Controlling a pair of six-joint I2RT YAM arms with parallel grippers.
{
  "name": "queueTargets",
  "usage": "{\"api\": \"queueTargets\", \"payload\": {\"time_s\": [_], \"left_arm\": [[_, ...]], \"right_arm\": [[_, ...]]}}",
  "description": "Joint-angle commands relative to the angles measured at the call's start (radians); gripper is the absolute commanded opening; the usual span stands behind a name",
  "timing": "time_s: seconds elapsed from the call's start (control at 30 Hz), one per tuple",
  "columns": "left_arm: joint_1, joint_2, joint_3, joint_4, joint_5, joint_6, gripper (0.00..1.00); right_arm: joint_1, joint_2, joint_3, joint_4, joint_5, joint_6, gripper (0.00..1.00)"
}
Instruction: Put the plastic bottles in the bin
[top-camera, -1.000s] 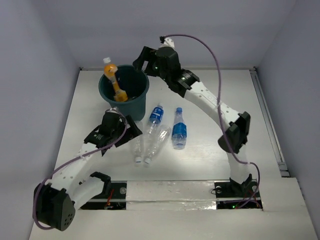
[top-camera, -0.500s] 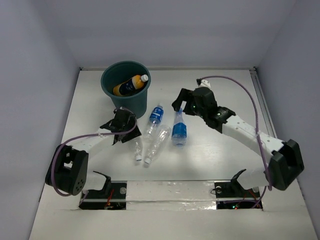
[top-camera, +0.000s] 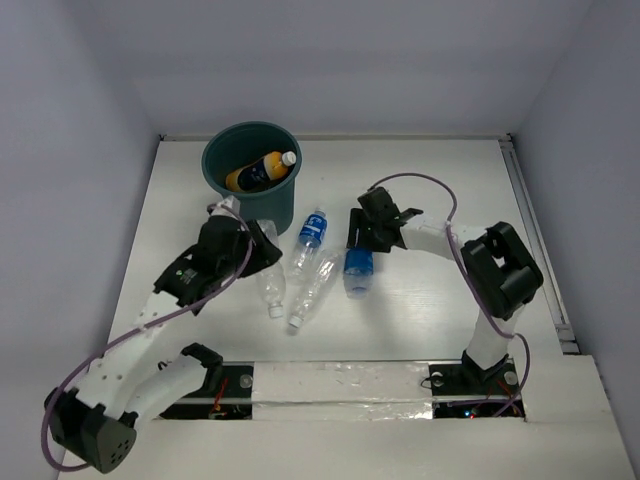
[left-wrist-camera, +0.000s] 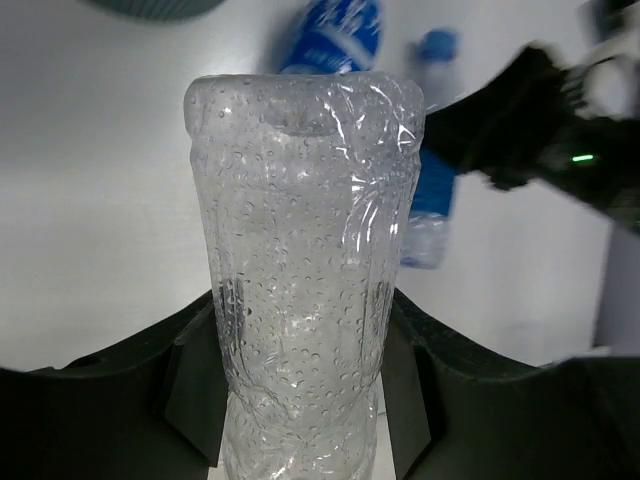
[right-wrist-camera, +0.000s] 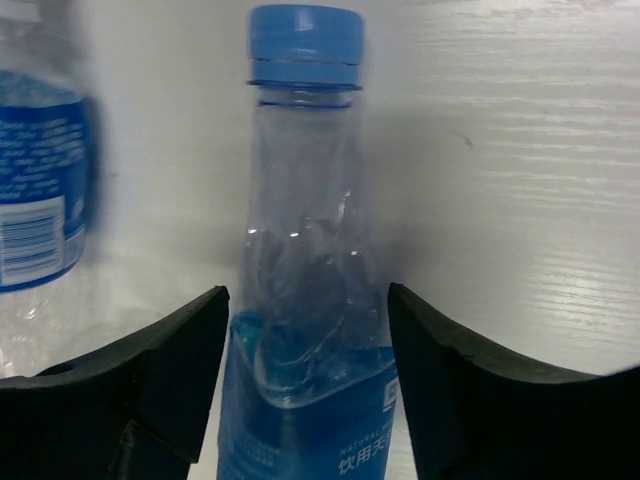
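The dark teal bin (top-camera: 232, 150) stands at the back left with the orange bottle (top-camera: 262, 170) lying inside. My left gripper (top-camera: 253, 252) is shut on a clear unlabelled bottle (top-camera: 270, 290), whose dimpled body fills the left wrist view (left-wrist-camera: 305, 250) between the black fingers (left-wrist-camera: 195, 390). My right gripper (top-camera: 362, 236) is open and straddles the body of a blue-labelled bottle (top-camera: 357, 264) lying on the table; a gap shows on both sides of that bottle in the right wrist view (right-wrist-camera: 305, 250). A second clear bottle (top-camera: 312, 285) and a second blue-labelled bottle (top-camera: 312, 228) lie between the grippers.
The white table (top-camera: 450, 190) is walled on three sides, with a rail along its right edge (top-camera: 540, 240). The bin's edge (left-wrist-camera: 160, 8) shows at the top of the left wrist view. The second blue-labelled bottle (right-wrist-camera: 40, 200) lies just left of my right gripper.
My right arm let the orange bottle drop into the bin, then swung down to the blue-labelled bottle. My left gripper took hold of the clear bottle and shifted it slightly.
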Motion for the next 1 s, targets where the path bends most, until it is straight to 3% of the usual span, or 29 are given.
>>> {"api": "queueTargets", "payload": {"time_s": [0.0, 0.1, 0.23, 0.33, 0.43, 0.6, 0.8, 0.9, 0.93, 0.97], "left_arm": [[-0.008, -0.084, 0.197, -0.138, -0.009, -0.025, 0.31], [-0.008, -0.014, 0.439, -0.172, -0.116, 0.004, 0.32], [-0.008, 0.163, 0.812, -0.134, -0.253, 0.114, 0.33], [0.014, 0.323, 1.008, -0.076, -0.377, 0.198, 0.34], [0.039, 0.455, 1.113, 0.018, -0.509, 0.265, 0.34], [0.085, 0.593, 1.092, 0.266, -0.661, 0.416, 0.35], [0.127, 0.674, 0.939, 0.481, -0.735, 0.53, 0.42], [0.153, 0.694, 0.908, 0.457, -0.709, 0.512, 0.7], [0.153, 0.688, 0.887, 0.448, -0.698, 0.5, 0.84], [0.163, 0.676, 0.871, 0.445, -0.669, 0.477, 0.89]], "right_arm": [[-0.017, 0.014, 0.038, -0.003, 0.002, -0.017, 0.68], [-0.017, -0.01, 0.012, 0.012, 0.027, -0.013, 0.45], [-0.017, -0.148, -0.04, 0.009, 0.065, -0.023, 0.38], [-0.017, -0.292, -0.071, 0.006, 0.074, -0.033, 0.35], [-0.017, -0.4, -0.076, -0.006, 0.067, -0.03, 0.35], [-0.017, -0.555, 0.019, -0.035, 0.024, -0.014, 0.35], [-0.017, -0.515, 0.261, -0.046, -0.034, 0.018, 0.35], [-0.017, -0.439, 0.419, -0.049, -0.054, 0.032, 0.35], [-0.017, -0.395, 0.491, -0.049, -0.055, 0.033, 0.35], [-0.017, -0.371, 0.525, -0.041, -0.056, 0.044, 0.35]]}}
